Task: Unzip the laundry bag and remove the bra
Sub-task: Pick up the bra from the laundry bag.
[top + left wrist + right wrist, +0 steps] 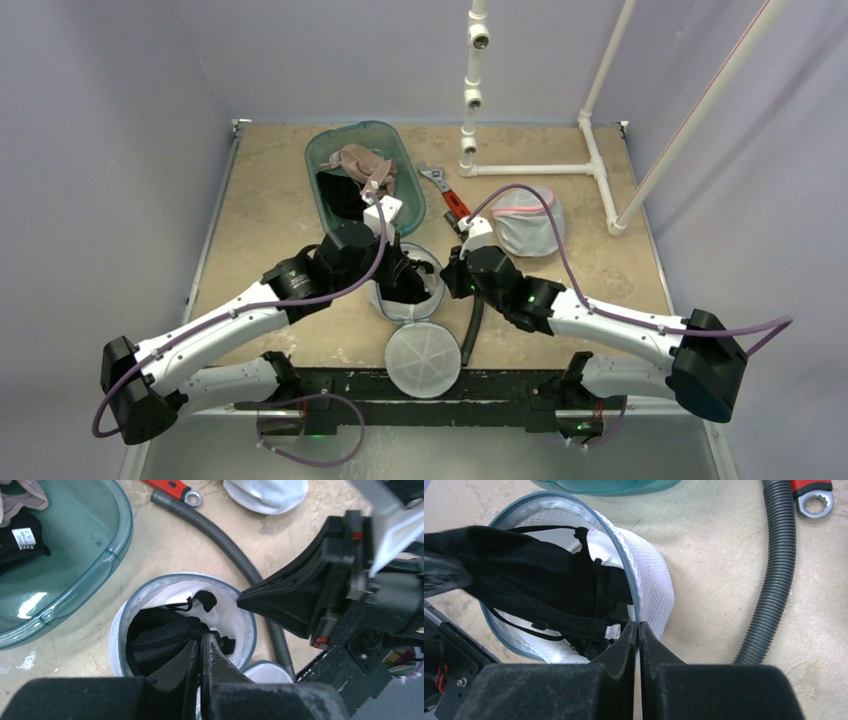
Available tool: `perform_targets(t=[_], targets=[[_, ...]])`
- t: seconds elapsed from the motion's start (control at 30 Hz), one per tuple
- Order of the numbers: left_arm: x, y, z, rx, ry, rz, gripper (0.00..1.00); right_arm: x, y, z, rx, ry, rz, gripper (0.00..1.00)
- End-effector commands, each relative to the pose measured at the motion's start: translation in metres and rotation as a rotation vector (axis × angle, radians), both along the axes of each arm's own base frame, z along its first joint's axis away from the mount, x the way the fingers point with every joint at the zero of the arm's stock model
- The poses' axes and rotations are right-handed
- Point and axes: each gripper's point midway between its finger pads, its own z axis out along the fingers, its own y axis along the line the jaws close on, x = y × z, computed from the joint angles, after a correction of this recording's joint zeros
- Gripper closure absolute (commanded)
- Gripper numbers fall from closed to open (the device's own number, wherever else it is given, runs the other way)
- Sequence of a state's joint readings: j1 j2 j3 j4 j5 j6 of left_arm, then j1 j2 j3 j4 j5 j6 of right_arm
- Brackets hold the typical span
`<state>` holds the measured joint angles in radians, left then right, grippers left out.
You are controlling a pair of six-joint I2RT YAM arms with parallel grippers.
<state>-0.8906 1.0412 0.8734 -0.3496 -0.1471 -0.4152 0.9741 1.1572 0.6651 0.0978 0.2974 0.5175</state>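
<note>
Over on the left sits the teal bin (pixel 318 152), with other garments lying in it. Beside it, the left gripper (pixel 201 641) pulls upward above the open mouth of the laundry bag (pixel 651 580). Its fingers are pressed together on a fold of the black bra (pixel 160 640), which lies mostly inside the bag (one strap loops up against the white lining). The zip looks done with: the round lid (pixel 423 360) lies flat on the table near the arms' bases. At the bag's right edge the right gripper (pixel 638 626) is pinched tight on the grey rim. Further right lie a ribbed hose (pixel 774 570) and a red-handled wrench (pixel 811 495). I'd say the unzipping is finished and the pulling-out is in hand. Next the left arm needs to keep lifting up and away while the right lets go of the rim.
</note>
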Motion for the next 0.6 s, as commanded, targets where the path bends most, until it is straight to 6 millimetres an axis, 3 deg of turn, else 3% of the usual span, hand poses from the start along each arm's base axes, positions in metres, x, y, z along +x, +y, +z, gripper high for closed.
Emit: perform_targets(t=[0.0,0.17,0.27,0.43,0.5,0.57], targets=[[-0.001,-0.007,0.048,-0.097,-0.074,-0.042,1.00,0.006,-0.004,0.010,0.035,-0.030,-0.040,0.92],[0.001,-0.007,0.044,-0.078,-0.070,-0.039,1.00,0.004,-0.011,0.024,0.044,-0.064,-0.035,0.59],[0.001,-0.008,0.039,-0.079,-0.066,-0.036,1.00,0.000,-0.017,0.036,0.046,-0.095,-0.013,0.46],[0.004,-0.011,0.047,-0.111,-0.088,-0.032,1.00,-0.009,-0.024,0.072,0.106,-0.209,0.048,0.37],[0.004,-0.013,0.053,-0.131,-0.101,-0.035,1.00,-0.018,-0.017,0.093,0.157,-0.293,0.142,0.37],[0.005,-0.014,0.060,-0.147,-0.113,-0.035,1.00,-0.032,-0.004,0.100,0.208,-0.306,0.244,0.37]])
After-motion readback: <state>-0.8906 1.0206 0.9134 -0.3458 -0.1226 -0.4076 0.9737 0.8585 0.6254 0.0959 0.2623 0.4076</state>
